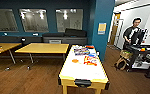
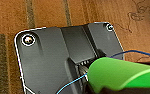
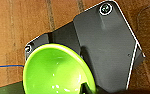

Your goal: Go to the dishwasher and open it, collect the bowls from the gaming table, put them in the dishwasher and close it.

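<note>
Two bowls are seen. The green bowl [image 3: 56, 72] is shown from above in the right wrist view, its glossy hollow turned to the camera, over the robot's dark plate and the wooden floor [image 3: 21, 30]. A dark finger of the right gripper [image 3: 85, 88] is laid over its rim, so the fingers appear closed on the bowl. The same green bowl is seen from the side in the left wrist view, beside a thin blue wire [image 2: 73, 83]; whether the left gripper [image 2: 108, 90] has hold of anything cannot be told.

The orange bowl [image 1: 75, 60] is found in the head view on the gaming table [image 1: 68, 75], about midway along the white worktop and nearer its left long edge. Just beside it, toward the right edge, a red and yellow box [image 1: 90, 60] is laid flat. A blue box [image 1: 81, 51] is set nearer the far end.

Two yellow-topped tables [image 1: 43, 47] are placed to the left of the far end, before a dark teal wall [image 1: 101, 12]. A person [image 1: 133, 32] is seen well apart on the right, behind a cart [image 1: 138, 56].
</note>
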Tool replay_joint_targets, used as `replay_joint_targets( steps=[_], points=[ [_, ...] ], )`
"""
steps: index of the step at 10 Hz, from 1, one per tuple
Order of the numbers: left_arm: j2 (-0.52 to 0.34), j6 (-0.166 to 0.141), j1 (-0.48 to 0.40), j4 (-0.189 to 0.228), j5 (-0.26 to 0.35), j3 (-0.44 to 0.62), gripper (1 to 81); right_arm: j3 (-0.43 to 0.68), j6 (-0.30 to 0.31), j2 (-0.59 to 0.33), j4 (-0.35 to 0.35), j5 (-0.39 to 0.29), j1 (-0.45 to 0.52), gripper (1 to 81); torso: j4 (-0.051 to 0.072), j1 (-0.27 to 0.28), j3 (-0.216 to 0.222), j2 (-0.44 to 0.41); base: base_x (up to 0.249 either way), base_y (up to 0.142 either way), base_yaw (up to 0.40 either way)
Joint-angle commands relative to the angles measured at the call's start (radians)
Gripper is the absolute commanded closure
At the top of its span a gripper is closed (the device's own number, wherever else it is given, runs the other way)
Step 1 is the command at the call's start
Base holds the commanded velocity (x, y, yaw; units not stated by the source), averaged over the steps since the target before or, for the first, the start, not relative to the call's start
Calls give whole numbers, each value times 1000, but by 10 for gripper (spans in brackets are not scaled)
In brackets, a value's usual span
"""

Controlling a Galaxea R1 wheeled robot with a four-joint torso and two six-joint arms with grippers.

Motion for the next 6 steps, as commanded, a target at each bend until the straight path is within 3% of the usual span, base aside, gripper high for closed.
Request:
replay_joint_targets(
  steps=[1,6],
  points=[
    [-12,5,-47,11,24,1,811,0,-4,-2,-15,-37,45,811,0,0,0,0,-151,0,0],
    [-11,5,-47,11,24,1,811,0,-4,-2,-17,-37,48,811,0,0,0,0,-150,0,0]
  ],
)
